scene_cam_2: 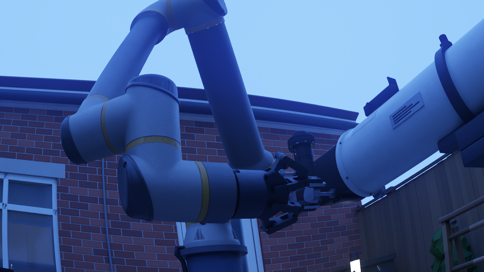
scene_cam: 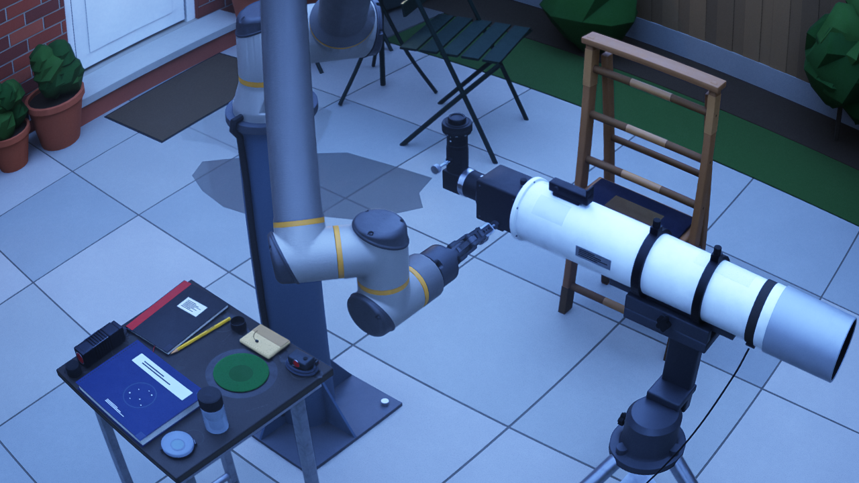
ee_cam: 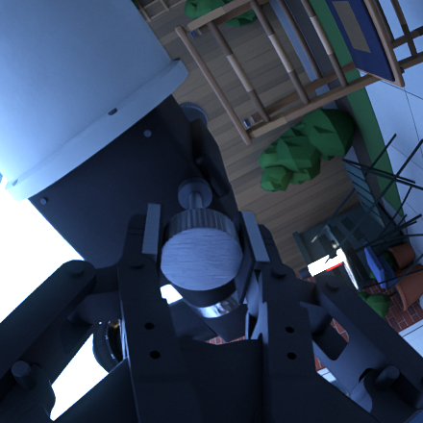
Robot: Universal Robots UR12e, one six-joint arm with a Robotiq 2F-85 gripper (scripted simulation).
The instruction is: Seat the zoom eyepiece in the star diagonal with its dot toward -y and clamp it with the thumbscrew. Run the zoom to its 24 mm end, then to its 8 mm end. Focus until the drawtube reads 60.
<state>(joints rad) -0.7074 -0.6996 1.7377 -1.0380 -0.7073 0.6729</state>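
Note:
The zoom eyepiece [scene_cam: 456, 138] stands upright in the star diagonal [scene_cam: 452, 178] at the rear of the white telescope [scene_cam: 661, 258], with the silver thumbscrew [scene_cam: 440, 167] sticking out to the left. The round silver focus knob [ee_cam: 201, 252] on the side of the black focuser body [scene_cam: 497, 193] is held between the fingers of my gripper [scene_cam_2: 313, 195], which reaches in level from the arm's side. The drawtube's scale is hidden from me.
A wooden ladder rack [scene_cam: 646, 156] stands behind the telescope, whose mount and tripod [scene_cam: 658, 414] stand at the lower right. A small table [scene_cam: 192, 366] with books, a green disc and small parts sits beside the arm's pedestal [scene_cam: 288, 252]. A folding chair [scene_cam: 444, 54] stands farther back.

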